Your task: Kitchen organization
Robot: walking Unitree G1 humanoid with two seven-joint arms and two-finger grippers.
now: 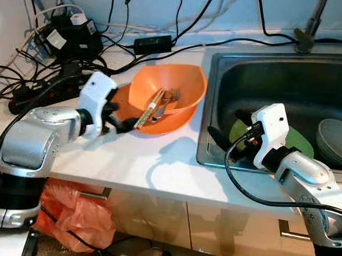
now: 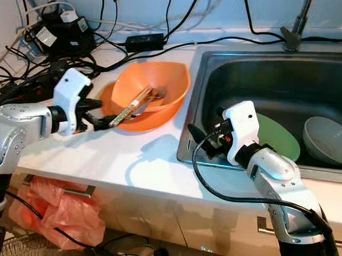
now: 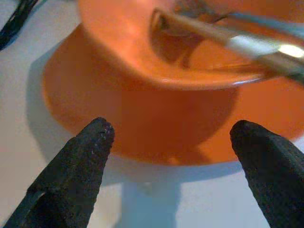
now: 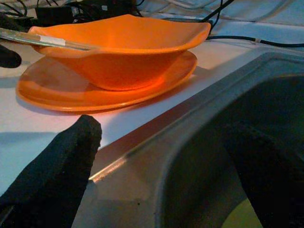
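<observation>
Both silver arms reached forward from the near edge of the white counter (image 1: 158, 161). On the robot's left, the left hand (image 1: 118, 118) sat low over the counter with its two black fingers (image 3: 78, 161) spread open and holding nothing, their tips just short of the orange plate (image 4: 71, 95). An orange bowl (image 1: 172, 89) stood on that plate, and inside it lay a fork (image 1: 171, 97) with some long utensils (image 1: 151, 107) whose ends stuck out over the rim toward the left hand. On the right, the right hand (image 1: 227, 133) hung at the near left corner of the steel sink (image 1: 257, 69), its fingers also open and empty, one over the sink's rim and the other over the basin. Down in the sink lay a green plate (image 2: 283, 137) and, beside it to the right, a grey bowl (image 2: 328, 139). Black cables and a power strip (image 1: 43, 92) were tangled along the back of the counter, and an orange plastic bag (image 1: 72, 214) hung below the counter's front edge.
</observation>
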